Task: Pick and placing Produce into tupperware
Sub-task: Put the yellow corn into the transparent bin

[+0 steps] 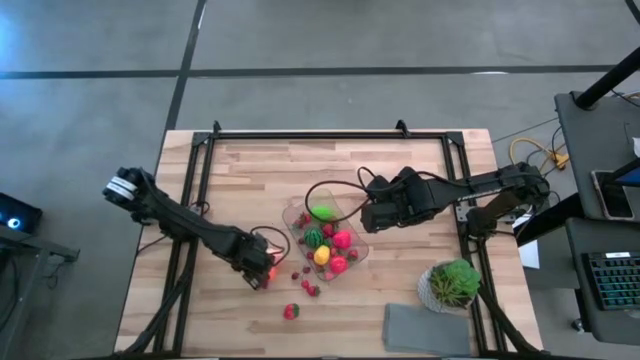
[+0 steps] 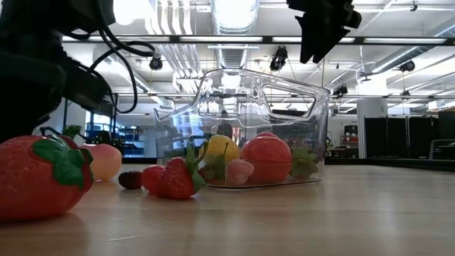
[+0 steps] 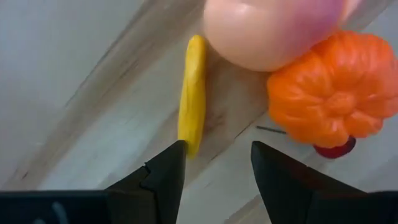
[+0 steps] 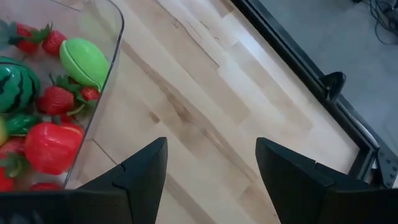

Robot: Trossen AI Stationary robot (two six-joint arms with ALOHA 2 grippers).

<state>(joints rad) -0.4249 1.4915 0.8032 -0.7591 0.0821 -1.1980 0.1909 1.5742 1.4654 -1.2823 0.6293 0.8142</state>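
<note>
Your tupperware (image 1: 300, 217) holds more than ten produce pieces; several wait at its 7 o'clock, where the left gripper (image 3: 217, 163) hovers open, empty.

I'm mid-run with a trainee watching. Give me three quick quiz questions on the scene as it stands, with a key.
1. True or false: the left gripper has its jaws clamped on the orange pumpkin.
2. Which stands near the grey cloth? A) potted plant B) tupperware C) watermelon
3. Fill in: the right gripper hangs over bare wood beside the ___.

Key: 1 false, the jaws are open with nothing between them; 2 A; 3 tupperware.
</note>
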